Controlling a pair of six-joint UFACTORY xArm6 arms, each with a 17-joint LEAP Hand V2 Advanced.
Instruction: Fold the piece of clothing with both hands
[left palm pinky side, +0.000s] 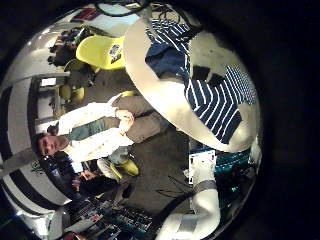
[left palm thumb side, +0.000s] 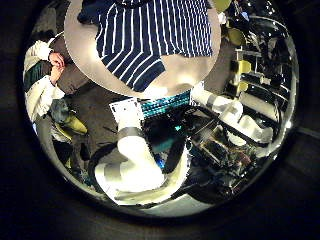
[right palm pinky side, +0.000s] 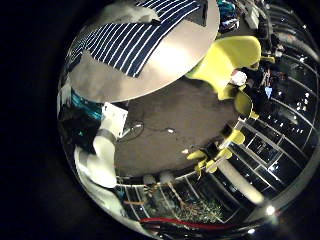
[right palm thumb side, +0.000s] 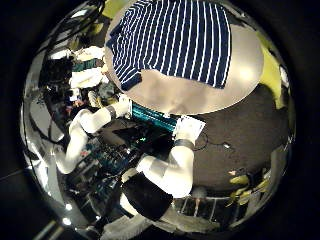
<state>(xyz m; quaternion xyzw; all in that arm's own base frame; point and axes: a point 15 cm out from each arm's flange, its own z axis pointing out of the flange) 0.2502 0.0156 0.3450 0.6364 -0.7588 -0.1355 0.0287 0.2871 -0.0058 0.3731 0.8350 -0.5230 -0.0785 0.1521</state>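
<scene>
Where L little-finger palm view looks down, striped shirt (left palm pinky side: 215, 90) lies on round table (left palm pinky side: 160, 85). L thumb view: shirt (left palm thumb side: 150, 35) spread flat on table (left palm thumb side: 190, 68). R views: shirt (right palm pinky side: 135, 38) (right palm thumb side: 180, 40) likewise. Fingers of both hands: cannot tell.

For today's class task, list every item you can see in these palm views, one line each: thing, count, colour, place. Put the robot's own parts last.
Striped garment: one, dark and white stripes, spread on the round table, not yet folded.
Round table: one, pale top, under the garment; its bare rim shows beyond the cloth.
Chairs: several, yellow, on the floor beside the table.
Floor: dark, below the table.
Robot arms: white, reaching in from the edges of the palm views, beside the table.
Left hand and right hand: the fingers of neither can be made out in these views.
</scene>
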